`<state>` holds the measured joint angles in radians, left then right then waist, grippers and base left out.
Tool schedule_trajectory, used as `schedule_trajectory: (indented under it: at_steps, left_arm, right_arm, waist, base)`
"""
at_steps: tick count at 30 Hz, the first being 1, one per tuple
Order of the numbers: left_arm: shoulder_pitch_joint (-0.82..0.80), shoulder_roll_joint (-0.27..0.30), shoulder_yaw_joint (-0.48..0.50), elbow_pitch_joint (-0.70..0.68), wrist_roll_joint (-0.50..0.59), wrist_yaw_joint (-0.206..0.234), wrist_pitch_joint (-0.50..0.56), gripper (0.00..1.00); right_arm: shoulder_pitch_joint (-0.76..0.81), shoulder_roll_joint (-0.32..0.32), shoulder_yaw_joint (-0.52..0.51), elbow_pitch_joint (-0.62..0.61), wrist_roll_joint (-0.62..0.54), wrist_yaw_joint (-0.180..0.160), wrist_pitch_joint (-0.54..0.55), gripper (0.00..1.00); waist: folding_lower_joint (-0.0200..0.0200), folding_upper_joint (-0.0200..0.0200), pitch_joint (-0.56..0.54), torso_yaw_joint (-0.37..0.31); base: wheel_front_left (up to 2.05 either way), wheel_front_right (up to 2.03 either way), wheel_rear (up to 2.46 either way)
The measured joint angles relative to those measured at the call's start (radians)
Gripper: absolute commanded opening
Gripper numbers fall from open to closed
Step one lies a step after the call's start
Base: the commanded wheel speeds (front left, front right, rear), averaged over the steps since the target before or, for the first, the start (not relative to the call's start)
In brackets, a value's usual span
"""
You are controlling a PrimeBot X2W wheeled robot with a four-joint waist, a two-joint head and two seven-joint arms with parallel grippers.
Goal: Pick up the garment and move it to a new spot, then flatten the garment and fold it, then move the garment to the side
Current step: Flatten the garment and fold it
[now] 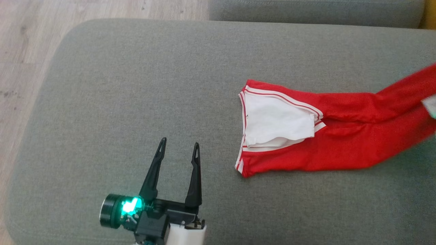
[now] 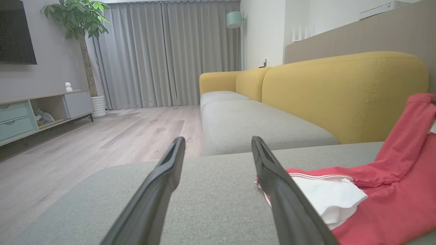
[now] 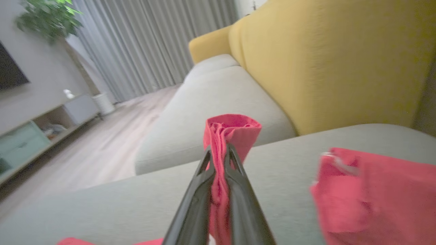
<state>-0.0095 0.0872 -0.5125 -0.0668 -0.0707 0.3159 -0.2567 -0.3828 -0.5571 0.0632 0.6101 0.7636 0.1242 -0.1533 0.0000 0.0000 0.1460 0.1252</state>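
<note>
A red garment with white trim and a white inner patch lies on the grey sofa seat, stretching to the right edge of the head view, where its far end lifts off. My left gripper hovers open to the left of the garment's white-trimmed end, with nothing between its fingers. From the left wrist, the garment lies just right of the right finger. My right gripper is shut on a bunched fold of the red garment, held above the seat.
The yellow sofa backrest runs behind the grey seat. A second grey seat cushion lies beyond. Wooden floor lies off the cushion's left edge. A cabinet, a potted plant and curtains stand across the room.
</note>
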Motion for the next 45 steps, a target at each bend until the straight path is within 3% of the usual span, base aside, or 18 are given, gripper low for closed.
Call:
schedule_trajectory:
  at_steps: [4,9,18,19,20,21,29,32,37,42,45]
  left_arm:
    - [0.005,-0.001,0.005,0.008,0.0,-0.011,0.0,1.0]
    - [0.02,-0.002,0.007,0.022,0.0,-0.036,0.0,1.0]
    - [0.018,-0.006,0.018,0.033,0.01,-0.069,0.0,1.0]
    - [0.018,-0.007,0.018,0.034,0.01,-0.07,0.0,1.0]
    - [0.018,-0.007,0.019,0.035,0.01,-0.07,0.0,1.0]
    - [0.018,-0.008,0.019,0.036,0.01,-0.07,0.0,1.0]
    - [0.018,-0.015,0.03,0.05,0.01,-0.07,0.0,1.0]
    - [0.019,-0.016,0.038,0.053,0.007,-0.07,0.0,1.0]
    - [0.031,-0.019,0.067,0.062,-0.015,-0.073,0.0,1.0]
    - [0.087,-0.022,0.109,0.094,-0.061,-0.089,0.0,1.0]
    - [0.105,-0.024,0.137,0.102,-0.095,-0.097,0.0,1.0]
  right_arm:
    - [0.003,0.104,0.037,-0.178,0.023,0.0,0.062,0.0]
    - [0.015,0.257,0.093,-0.302,0.021,0.0,0.138,0.0]
    - [0.015,0.466,0.193,-0.262,-0.072,0.0,0.177,0.0]
    - [0.015,0.474,0.207,-0.247,-0.072,0.0,0.188,0.04]
    - [0.015,0.479,0.225,-0.228,-0.072,0.0,0.197,0.87]
    - [0.015,0.484,0.236,-0.209,-0.077,0.0,0.199,1.0]
    - [0.012,0.484,0.283,-0.235,-0.08,0.0,0.154,1.0]
    - [0.016,0.44,0.273,-0.271,-0.121,0.0,0.094,1.0]
    - [0.123,0.351,0.208,-0.292,-0.132,0.0,-0.032,1.0]
    - [0.308,0.339,0.114,-0.296,-0.162,0.0,-0.095,1.0]
    - [0.38,0.342,0.056,-0.341,-0.263,0.0,-0.095,1.0]
  waist:
    - [0.0,0.0,-0.015,-0.002]
    - [0.0,0.0,-0.02,0.021]
    - [0.0,0.0,-0.02,0.099]
    - [0.0,0.0,-0.02,0.105]
    - [0.0,0.0,-0.02,0.109]
    - [0.0,0.0,-0.02,0.112]
    - [0.0001,0.0,-0.033,0.098]
    - [0.0001,0.0,-0.051,0.077]
    - [0.0001,0.0,-0.094,0.036]
    - [-0.0001,0.0,-0.151,-0.012]
    - [-0.0001,0.0,-0.171,-0.036]
  base:
    - [0.0,0.0,0.0]
    - [0.0,0.0,0.0]
    - [0.0,0.0,0.0]
    - [0.0,0.0,0.0]
    - [0.0,0.0,0.0]
    - [0.0,0.0,0.0]
    - [0.0,0.0,0.0]
    - [0.0,0.0,0.0]
    - [0.0,0.0,0.0]
    - [0.0,0.0,0.0]
    - [0.0,0.0,0.0]
